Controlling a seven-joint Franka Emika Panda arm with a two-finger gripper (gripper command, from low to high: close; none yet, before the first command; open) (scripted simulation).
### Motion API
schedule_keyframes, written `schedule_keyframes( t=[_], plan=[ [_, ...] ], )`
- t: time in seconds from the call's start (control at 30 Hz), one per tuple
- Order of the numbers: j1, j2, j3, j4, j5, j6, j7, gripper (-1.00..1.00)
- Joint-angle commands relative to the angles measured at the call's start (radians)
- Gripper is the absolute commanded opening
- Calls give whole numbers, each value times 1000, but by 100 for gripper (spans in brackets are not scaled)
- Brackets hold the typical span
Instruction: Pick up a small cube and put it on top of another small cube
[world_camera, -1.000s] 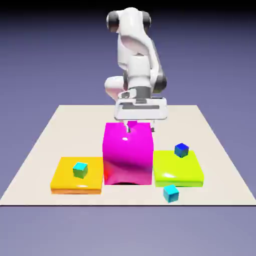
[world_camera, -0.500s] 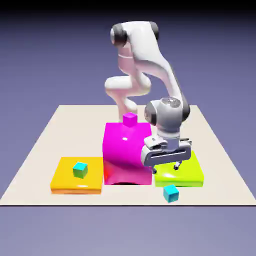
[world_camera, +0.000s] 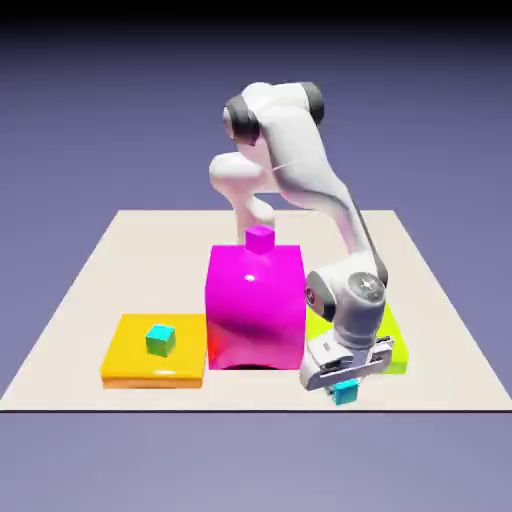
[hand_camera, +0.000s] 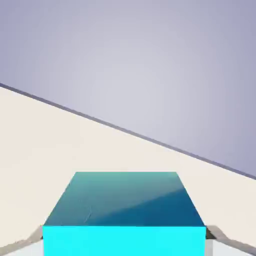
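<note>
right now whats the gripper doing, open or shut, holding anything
Gripper: shut on the tiny cyan cube at the table's near edge; in the hand view the cube sits large between the fingertips.

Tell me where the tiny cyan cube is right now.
The tiny cyan cube sits on the table near its front edge in the exterior view, just in front of the lime block, between the fingers of the gripper.
</note>
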Motion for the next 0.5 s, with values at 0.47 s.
schedule_keyframes(
  t=[0.47],
  plan=[
    [211,-544,134,-388,174,-123,-308,-100]
  ],
)
